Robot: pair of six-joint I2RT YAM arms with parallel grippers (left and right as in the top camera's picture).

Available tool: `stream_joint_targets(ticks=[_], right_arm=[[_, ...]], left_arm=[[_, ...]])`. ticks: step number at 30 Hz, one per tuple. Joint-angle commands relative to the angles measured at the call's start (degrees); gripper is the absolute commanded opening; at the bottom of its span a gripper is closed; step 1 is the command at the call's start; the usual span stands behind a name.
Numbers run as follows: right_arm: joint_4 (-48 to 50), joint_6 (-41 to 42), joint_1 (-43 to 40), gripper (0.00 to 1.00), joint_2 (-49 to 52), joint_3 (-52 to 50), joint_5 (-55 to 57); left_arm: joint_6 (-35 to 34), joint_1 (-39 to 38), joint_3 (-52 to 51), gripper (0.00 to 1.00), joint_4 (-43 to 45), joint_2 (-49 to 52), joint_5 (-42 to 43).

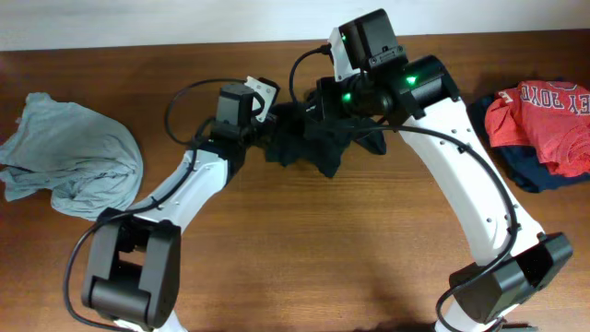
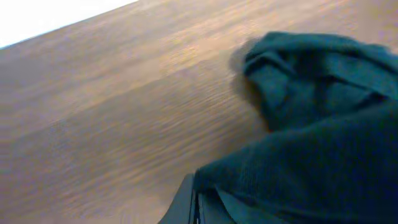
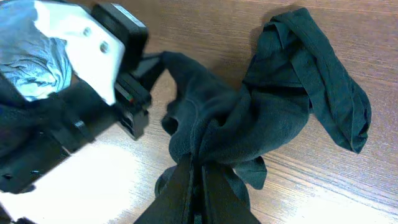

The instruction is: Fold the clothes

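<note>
Fingers of left gripper and right gripper pinch the crumpled black T-shirt; light, limp cloth, probably best held at hem corners.

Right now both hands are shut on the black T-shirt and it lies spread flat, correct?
No, not flat. The left hand and right hand are shut on the black T-shirt, but it is bunched up; the right wrist view shows it.
</note>
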Motion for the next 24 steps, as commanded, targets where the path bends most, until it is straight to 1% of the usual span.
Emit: stream_joint_targets(ticks=[1,4,6,12,16,20,23,24], right_arm=[[-0.4,-0.7,-1.2,0.04,0.1,1.0,-0.7],[-0.9,-0.7,-2.0,0.04,0.1,1.0,-0.7],[-1.4,-0.7,-2.4,0.04,0.1,1.0,-0.7],[-3.1,-0.8,-3.8,0.04,0.1,1.0,-0.7],[-3.9,-1.0,-3.8,0.05,0.1,1.0,-0.8],[-4.8,-2.4,-3.8,0.16,0.1,1.0,-4.4],[-6.1,-2.4,-3.8,0.36,0.1,1.0,-4.6],[-6.6,-2.5,-3.8,0.44,0.1,1.0,-4.6]], left_arm=[[-2.0,1.3,5.0,0.0,-3.6,-6.7,-8.0],[-1.9,2.7,8.3,0.01,-8.5,-12.1,-9.8],[-1.9,3.1,9.4,0.01,-10.3,-15.4,-9.9],[-1.3,3.1,9.8,0.0,-10.6,-23.7,-9.9],[-1.3,3.1,9.8,0.0,-10.7,-26.6,-9.9],[-1.3,3.1,9.8,0.01,-10.6,-27.0,-9.9],[-1.3,3.1,9.8,0.01,-10.7,-27.0,-9.9],[-1.3,3.1,9.8,0.0,-10.6,-27.0,-9.9]])
